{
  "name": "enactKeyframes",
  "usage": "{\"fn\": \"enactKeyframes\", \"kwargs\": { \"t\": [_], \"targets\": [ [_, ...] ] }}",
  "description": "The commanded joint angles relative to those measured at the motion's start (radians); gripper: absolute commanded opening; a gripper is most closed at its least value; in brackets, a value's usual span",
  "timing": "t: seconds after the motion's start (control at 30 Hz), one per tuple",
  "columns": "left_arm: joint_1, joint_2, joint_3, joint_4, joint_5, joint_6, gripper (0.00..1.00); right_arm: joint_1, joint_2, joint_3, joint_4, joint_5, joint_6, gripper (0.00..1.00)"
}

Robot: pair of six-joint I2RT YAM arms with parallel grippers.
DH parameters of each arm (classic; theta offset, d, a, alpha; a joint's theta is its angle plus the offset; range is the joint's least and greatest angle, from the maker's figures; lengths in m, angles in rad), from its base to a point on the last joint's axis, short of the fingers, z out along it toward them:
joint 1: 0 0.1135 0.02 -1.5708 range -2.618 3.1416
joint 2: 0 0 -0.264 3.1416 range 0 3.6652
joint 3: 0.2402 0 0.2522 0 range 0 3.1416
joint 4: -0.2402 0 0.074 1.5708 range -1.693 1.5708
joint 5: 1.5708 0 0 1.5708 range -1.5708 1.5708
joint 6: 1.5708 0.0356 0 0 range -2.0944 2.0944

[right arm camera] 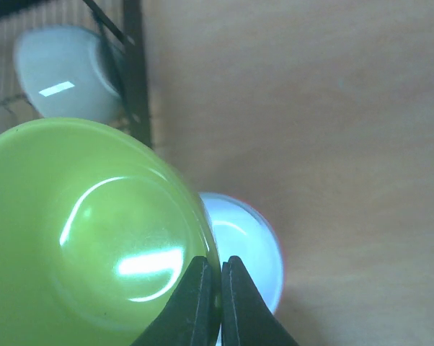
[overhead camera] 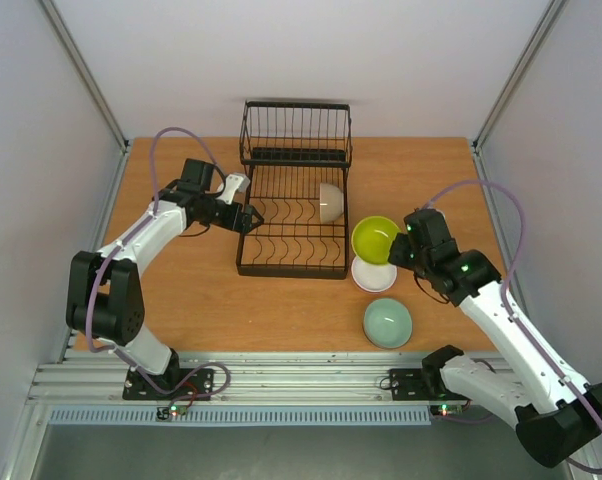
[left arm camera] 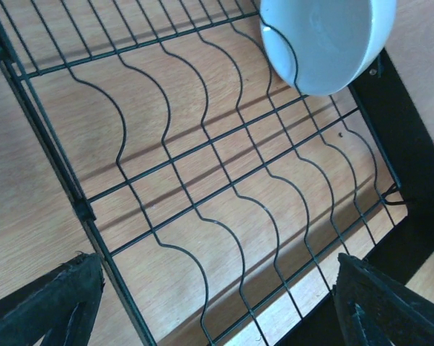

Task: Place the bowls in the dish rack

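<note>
Right pincer point(right arm camera: 218, 272) pinched shut on the rim of the yellow-green bowl point(overhead camera: 374, 238), holding it over a white bowl point(overhead camera: 373, 275) just right of the dish rack point(overhead camera: 291, 271). Left pincer point(overhead camera: 250, 218) open and empty at the rack's left edge. Next, likely: slot it upright beside the racked pale bowl point(overhead camera: 329, 201).

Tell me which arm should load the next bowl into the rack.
Right. The right gripper pinches the rim of the yellow-green bowl beside the rack; the left gripper hangs open, empty, at its edge.
</note>
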Motion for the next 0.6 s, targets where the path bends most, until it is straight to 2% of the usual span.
{"fn": "enactKeyframes", "kwargs": {
  "t": [0.0, 0.3, 0.57],
  "targets": [
    [-0.014, -0.008, 0.041, -0.022, 0.058, -0.004, 0.88, 0.006, 0.072, 0.074, 0.094, -0.063, -0.057, 0.01],
    [-0.050, -0.114, 0.043, -0.047, 0.111, 0.005, 0.88, 0.185, 0.432, 0.282, 0.222, 0.079, -0.133, 0.01],
    [-0.069, -0.135, 0.042, -0.065, 0.156, 0.013, 0.88, 0.258, 0.614, 0.443, 0.228, 0.107, -0.150, 0.01]
  ]
}}
